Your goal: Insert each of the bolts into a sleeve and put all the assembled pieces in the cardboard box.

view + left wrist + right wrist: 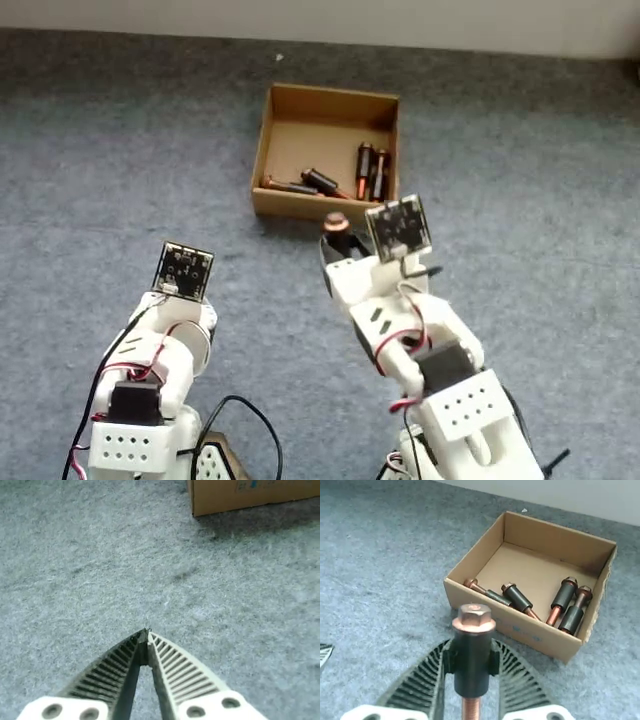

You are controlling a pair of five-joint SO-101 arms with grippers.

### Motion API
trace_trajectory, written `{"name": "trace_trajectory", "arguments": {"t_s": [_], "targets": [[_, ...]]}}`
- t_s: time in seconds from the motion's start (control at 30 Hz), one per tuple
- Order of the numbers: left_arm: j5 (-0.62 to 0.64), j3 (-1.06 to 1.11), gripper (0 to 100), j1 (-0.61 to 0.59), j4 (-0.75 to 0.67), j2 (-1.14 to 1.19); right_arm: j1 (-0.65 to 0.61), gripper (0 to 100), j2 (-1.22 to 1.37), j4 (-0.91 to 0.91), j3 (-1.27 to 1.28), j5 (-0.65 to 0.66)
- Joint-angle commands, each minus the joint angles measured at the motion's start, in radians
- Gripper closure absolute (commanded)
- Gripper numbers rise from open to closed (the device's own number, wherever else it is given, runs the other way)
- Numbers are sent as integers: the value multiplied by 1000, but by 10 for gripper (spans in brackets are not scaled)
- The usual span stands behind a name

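As a sleeved bolt [471, 667] stands pinched in the right gripper [470, 649], the cardboard box [520, 630] sits just ahead of it, four assembled pieces [520, 597] inside. Off to its side, the left gripper [146, 635] hangs pressed together and empty. Dropping this piece in looks like the only step left.

No legible text, merely small blue print on the cardboard box [225, 500] outer wall, too blurred for reading.
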Motion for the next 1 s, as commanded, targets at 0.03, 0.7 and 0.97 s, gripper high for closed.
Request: {"name": "trace_trajectory", "arguments": {"t_s": [0.03, 0.7, 0.97], "targets": [[-12, -5, 993, 12, -20, -7, 30, 994, 189, -196, -134, -6], [-14, -5, 993, 10, -20, -7, 170, 994, 898, -960, -305, -6], [-14, -5, 993, 10, -18, -7, 193, 988, 1098, -1033, -375, -6]]}}
